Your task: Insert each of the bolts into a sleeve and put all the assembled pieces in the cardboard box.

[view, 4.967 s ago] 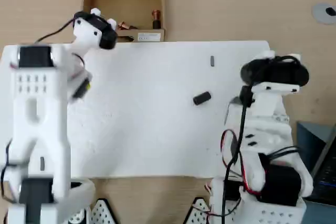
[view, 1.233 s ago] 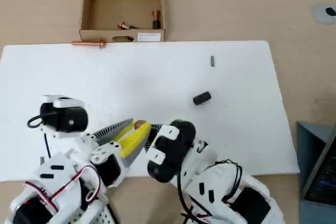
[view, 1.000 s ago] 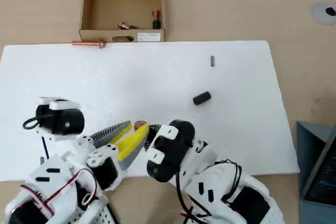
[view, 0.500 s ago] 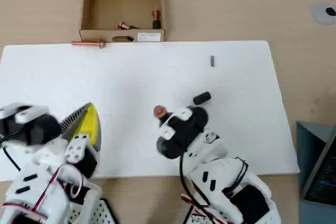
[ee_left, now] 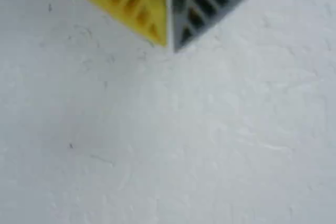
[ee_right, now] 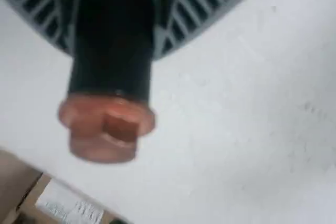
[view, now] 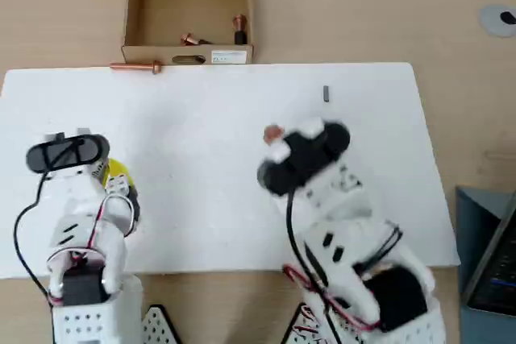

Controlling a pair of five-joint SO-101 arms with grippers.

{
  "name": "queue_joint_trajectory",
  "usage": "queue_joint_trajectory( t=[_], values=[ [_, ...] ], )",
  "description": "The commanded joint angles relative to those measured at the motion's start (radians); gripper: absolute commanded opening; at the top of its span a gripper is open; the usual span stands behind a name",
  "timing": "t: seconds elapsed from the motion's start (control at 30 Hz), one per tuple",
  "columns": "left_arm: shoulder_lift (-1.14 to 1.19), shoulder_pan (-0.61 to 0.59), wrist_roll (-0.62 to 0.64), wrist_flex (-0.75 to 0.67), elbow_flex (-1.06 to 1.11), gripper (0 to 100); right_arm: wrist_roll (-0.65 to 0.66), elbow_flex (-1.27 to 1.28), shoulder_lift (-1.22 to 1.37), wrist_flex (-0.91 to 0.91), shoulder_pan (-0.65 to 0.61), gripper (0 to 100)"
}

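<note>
My right gripper (ee_right: pixel 114 51) is shut on an assembled piece: a black sleeve (ee_right: pixel 113 35) with a copper bolt head (ee_right: pixel 107 129) sticking out of its end. In the high view that bolt head (view: pixel 272 133) shows above the middle of the white mat, at the right gripper (view: pixel 280 141). My left gripper (ee_left: pixel 169 43) is shut, its yellow and grey fingers meeting at the tips with nothing between them, low over the mat's left side (view: pixel 113 172). The cardboard box (view: pixel 137 6) stands at the back and holds two assembled pieces (view: pixel 239 28). A loose copper bolt (view: pixel 135 67) lies just in front of the box.
A small grey piece (view: pixel 326 93) lies on the white mat (view: pixel 201 118) at the back right. A dark object (view: pixel 488 247) sits off the table's right edge. The mat between the arms and the box is bare.
The two grippers have parted from the front centre. The right arm has carried the assembled piece farther back and to the right, and the left arm has swung away to the left.
</note>
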Motion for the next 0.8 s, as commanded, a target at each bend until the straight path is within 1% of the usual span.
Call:
queue_joint_trajectory(
  t=[0.0,0.07,0.27,0.43,0.53,0.77],
  values=[
    [-0.008,-0.006,-0.006,-0.11,0.083,0,0.003,-0.226,0.255,-0.08,0.015,0.9],
    [-0.007,-0.006,-0.008,-0.143,0.133,0,0.008,-0.3,0.381,-0.123,0.015,0.9],
    [-0.002,-0.008,-0.006,-0.112,0.132,0,0.009,-0.507,0.708,-0.242,0.015,0.9],
    [-0.007,-0.008,-0.002,-0.003,0.132,0,0.011,-0.668,0.944,-0.313,0.03,0.9],
    [-0.008,-0.011,-0.002,0.003,0.132,0,0.014,-0.773,1.089,-0.356,0.053,0.9],
    [-0.008,-0.009,-0.002,0.003,0.132,0,0.124,-1.04,1.423,-0.451,0.111,0.9]
  ],
)
